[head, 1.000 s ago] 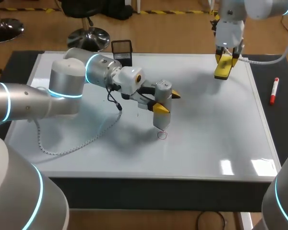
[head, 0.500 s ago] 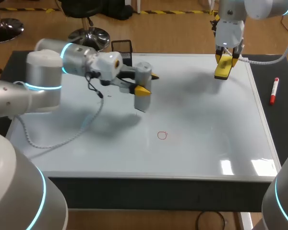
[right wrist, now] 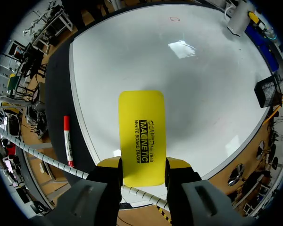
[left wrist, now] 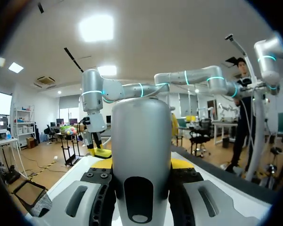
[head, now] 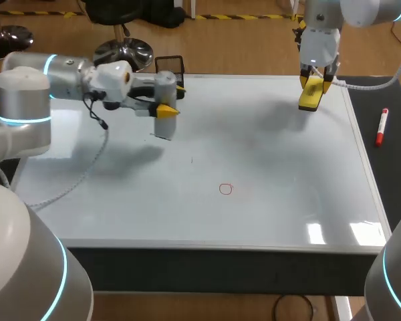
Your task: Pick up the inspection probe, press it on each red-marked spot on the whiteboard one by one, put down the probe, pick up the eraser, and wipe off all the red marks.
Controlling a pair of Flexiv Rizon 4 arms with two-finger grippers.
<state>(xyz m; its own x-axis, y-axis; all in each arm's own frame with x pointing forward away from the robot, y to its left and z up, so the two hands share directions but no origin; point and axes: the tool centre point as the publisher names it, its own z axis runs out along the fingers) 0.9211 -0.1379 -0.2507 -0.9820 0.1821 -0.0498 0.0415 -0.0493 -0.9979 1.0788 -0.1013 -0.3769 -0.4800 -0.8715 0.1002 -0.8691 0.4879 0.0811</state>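
My left fingers (head: 172, 100) are clamped from both sides on the inspection probe (head: 162, 126), a smooth grey cylinder with a rounded top. In the left wrist view the left fingers (left wrist: 141, 163) show their yellow tips pressed against its flanks, and the inspection probe (left wrist: 141, 141) has a dark oval slot low on its face. The probe hangs upright above the far left part of the whiteboard (head: 287, 167), its lower end off the surface. A white coiled cable (head: 73, 182) trails from that arm down across the board.

My right fingers (head: 312, 90) grip a flat yellow eraser (head: 309, 99), held above the far right corner of the board. Seen from the wrist, the right fingers (right wrist: 142, 164) pinch the eraser (right wrist: 141, 117) by its long edges; it is a rounded rectangular slab with black print.

The whiteboard (right wrist: 179, 70) is glossy, with light glare. One small red ring (head: 226, 189) is drawn near its middle, well apart from both tools. A black mesh pen holder (head: 169, 67) stands at the far edge. A red-capped marker (head: 382, 127) lies on the dark bench (head: 387, 167) beside the board's right edge.
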